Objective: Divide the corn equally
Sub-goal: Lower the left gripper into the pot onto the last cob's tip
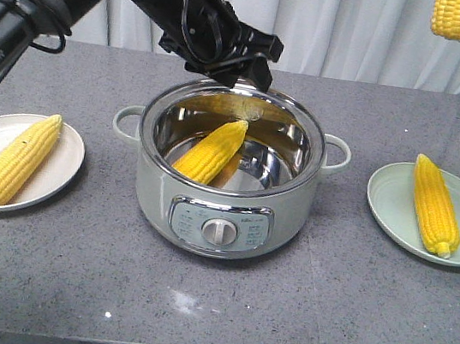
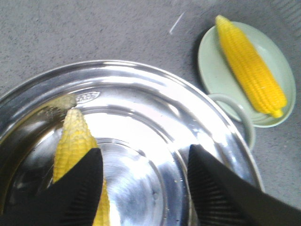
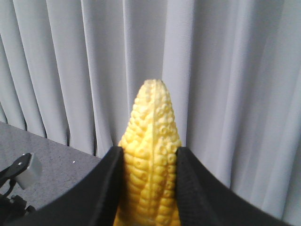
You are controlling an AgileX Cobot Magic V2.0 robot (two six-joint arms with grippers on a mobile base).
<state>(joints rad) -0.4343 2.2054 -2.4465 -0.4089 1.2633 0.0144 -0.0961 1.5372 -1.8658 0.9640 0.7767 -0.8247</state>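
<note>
On the desk at left, a white plate carries one cob. The left gripper, jaws apart, hovers over the electric pot and should straddle the leaning cob mid-length, squarely. Rightward, a green plate carries another cob, and the right gripper clamps the fourth cob aloft.

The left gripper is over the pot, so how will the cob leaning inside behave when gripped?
The cob looks stiff, so it probably won't bend. Round and tapered, leaning on the shiny pot wall, it may roll or slide if the left gripper nudges it.
</note>
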